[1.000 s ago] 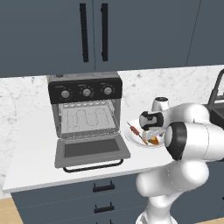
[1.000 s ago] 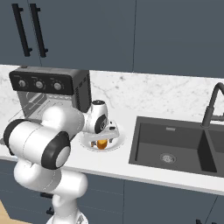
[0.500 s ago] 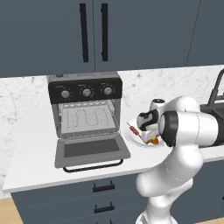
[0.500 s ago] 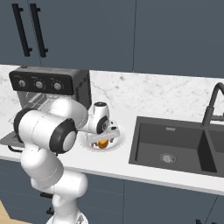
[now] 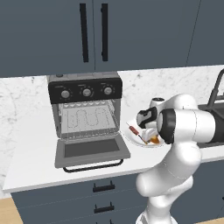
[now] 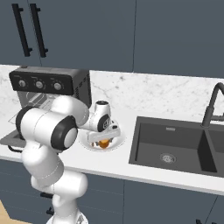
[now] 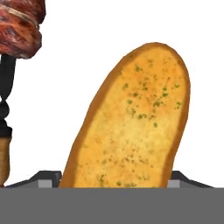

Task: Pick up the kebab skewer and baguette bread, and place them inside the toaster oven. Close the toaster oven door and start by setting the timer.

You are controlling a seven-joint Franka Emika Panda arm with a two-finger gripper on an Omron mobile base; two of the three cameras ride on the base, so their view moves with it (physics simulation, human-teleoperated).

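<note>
Two food items share a white plate [image 5: 131, 139] on the marble counter [image 5: 26, 144] as the robot's gripper [image 5: 151, 136] reaches down over them. From the left base camera, the kebab skewer [image 5: 136, 132] lies on the plate's left part, its red and brown chunks angled toward the near edge, while a sliver of the baguette bread [image 5: 154, 140] shows orange just right of it, under the hand. To the left of the plate stands the toaster oven [image 5: 85, 106], its wire rack visible, with the toaster oven door [image 5: 92, 149] folded flat onto the counter.

From the right base camera, the gripper [image 6: 103, 139] sits low over the plate [image 6: 114, 144], with the bread [image 6: 103, 143] glowing orange directly beneath it. The oven [image 6: 49, 85] stands at far left, partly behind the arm, and a dark sink [image 6: 175, 148] lies well to the right.

From the hand camera, the bread [image 7: 133, 122] rises between the two finger tips [image 7: 46, 179], which stand spread on either side of its near end; whether they touch it cannot be told. The jaws stand wide and have nothing clamped. The skewer [image 7: 19, 26] lies at the upper left, beside the loaf but apart from it, outside the fingers.
</note>
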